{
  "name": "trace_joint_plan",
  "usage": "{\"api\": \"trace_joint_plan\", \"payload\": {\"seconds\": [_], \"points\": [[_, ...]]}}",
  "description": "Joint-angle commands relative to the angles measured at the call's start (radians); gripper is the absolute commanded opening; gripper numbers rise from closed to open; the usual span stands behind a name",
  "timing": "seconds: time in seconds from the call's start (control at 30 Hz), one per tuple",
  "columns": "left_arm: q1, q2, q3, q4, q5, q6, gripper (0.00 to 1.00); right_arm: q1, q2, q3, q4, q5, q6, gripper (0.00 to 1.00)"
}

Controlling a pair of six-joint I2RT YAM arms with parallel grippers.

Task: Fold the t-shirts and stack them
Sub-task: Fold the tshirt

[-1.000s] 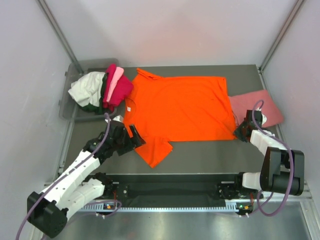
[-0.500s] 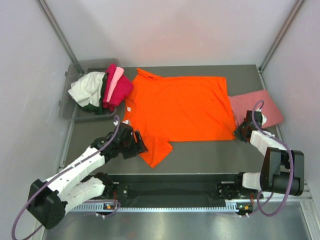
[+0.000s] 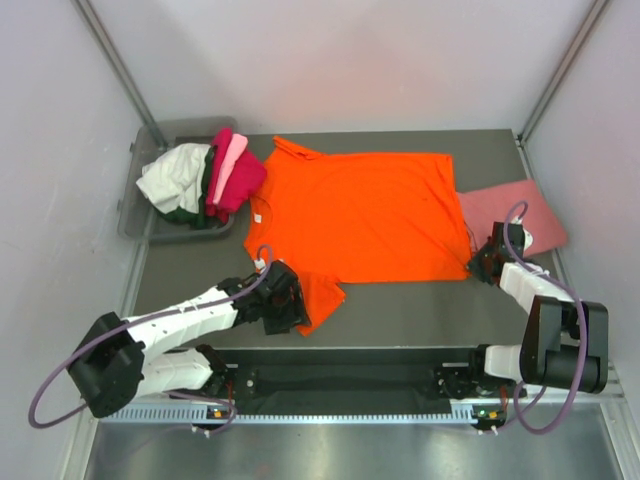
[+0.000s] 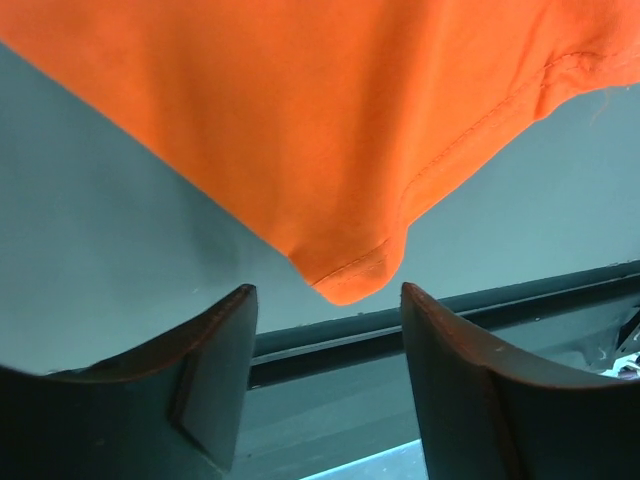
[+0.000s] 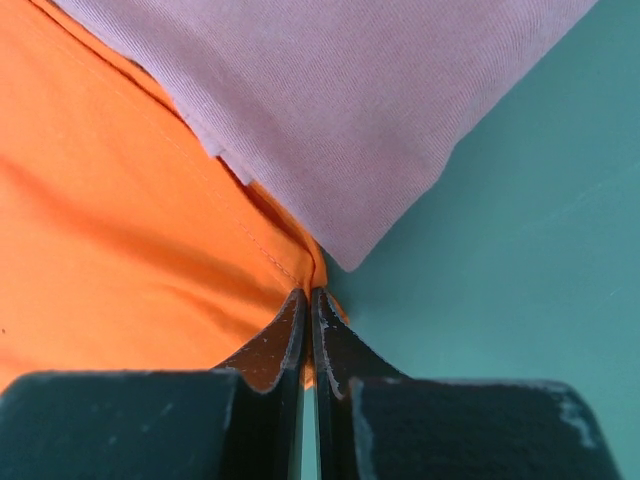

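From above, the orange shirt (image 3: 360, 215) lies spread flat across the middle of the table (image 3: 420, 310). Its long axis runs left to right, with the collar pointing left toward the bin (image 3: 135, 215) of heaped shirts (image 3: 200, 180) and the hem pointing right, touching the folded pink shirt (image 3: 510, 215). Your left gripper (image 3: 290, 305) is at the near sleeve (image 3: 320, 295), and your right gripper (image 3: 478, 265) is at the near hem corner. In the left wrist view the jaws stand apart with nothing in them. The sleeve tip (image 4: 350, 270) sits just ahead of the gap, lying on the table. Drive forward and low so both layers of the cuff go between the fingers (image 4: 215, 350) before you pinch, or you will catch only the stitched edge. In the right wrist view the right gripper is clenched, its tips meeting at the hem corner where the orange cloth ridges up, so it appears to be pinching that corner. The pink shirt overlaps the orange hem right beside the grip. Check that no pink cloth is caught before you lift. The step in hand looks like the first lengthwise fold. Raise both near points together and carry them evenly toward the far edge, keeping the fold line parallel to the long axis so that sleeve and hem land square.
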Motion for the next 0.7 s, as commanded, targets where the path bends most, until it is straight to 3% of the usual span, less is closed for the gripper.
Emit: {"api": "trace_joint_plan", "payload": {"seconds": [0.0,0.3,0.47,0.6,0.67], "points": [[-0.028,0.022,-0.006,0.081,-0.021,-0.045,0.62,-0.009,-0.031,-0.013,0.026,-0.01,-0.013,0.0],[-0.029,0.106,-0.033,0.176,-0.009,-0.067,0.36,-0.009,-0.05,-0.016,0.021,-0.019,-0.018,0.0],[-0.04,0.149,-0.051,0.182,-0.021,-0.073,0.29,-0.009,-0.059,-0.019,0.02,-0.019,-0.019,0.0],[-0.045,0.125,-0.059,0.167,-0.026,-0.078,0.0,-0.009,-0.062,-0.016,0.012,-0.018,-0.021,0.0],[-0.045,0.103,-0.036,0.125,-0.074,-0.072,0.0,-0.009,-0.062,-0.013,0.007,-0.018,-0.022,0.0]]}}
